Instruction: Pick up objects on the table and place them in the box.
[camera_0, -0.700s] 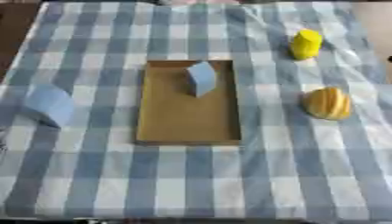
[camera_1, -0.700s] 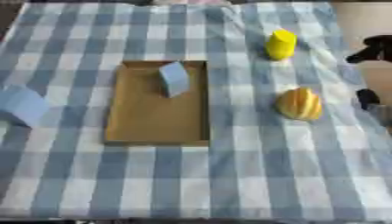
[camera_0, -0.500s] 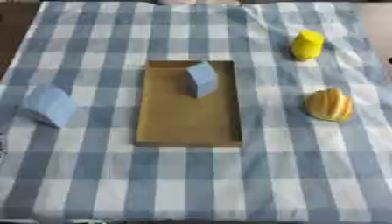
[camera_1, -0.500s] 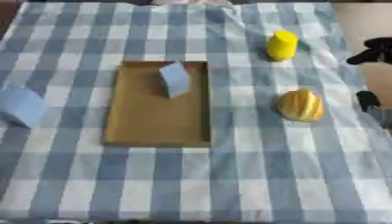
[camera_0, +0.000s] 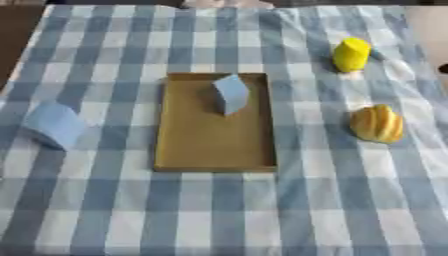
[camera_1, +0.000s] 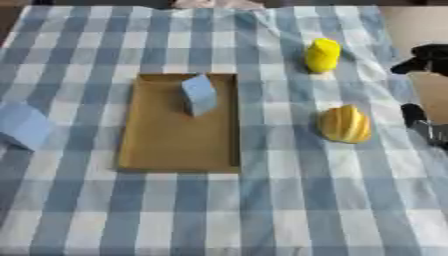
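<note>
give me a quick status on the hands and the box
Right hand at right edge, fingers unclear; left hand out of view. Box holds one blue block. Still out: blue block, cup, orange thing. Nothing blocking.

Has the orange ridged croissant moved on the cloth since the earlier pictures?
No. The orange ridged croissant lies at the same place to the right of the box, below the yellow cylinder.

Table (camera_0: 219, 220) under blue-white checked cloth; flat brown box (camera_0: 214, 145) at centre, blue block (camera_0: 54, 124) left (well apart), yellow cylinder (camera_0: 352, 54) far right, ridged yellow-orange croissant (camera_0: 378, 123) nearer right.
</note>
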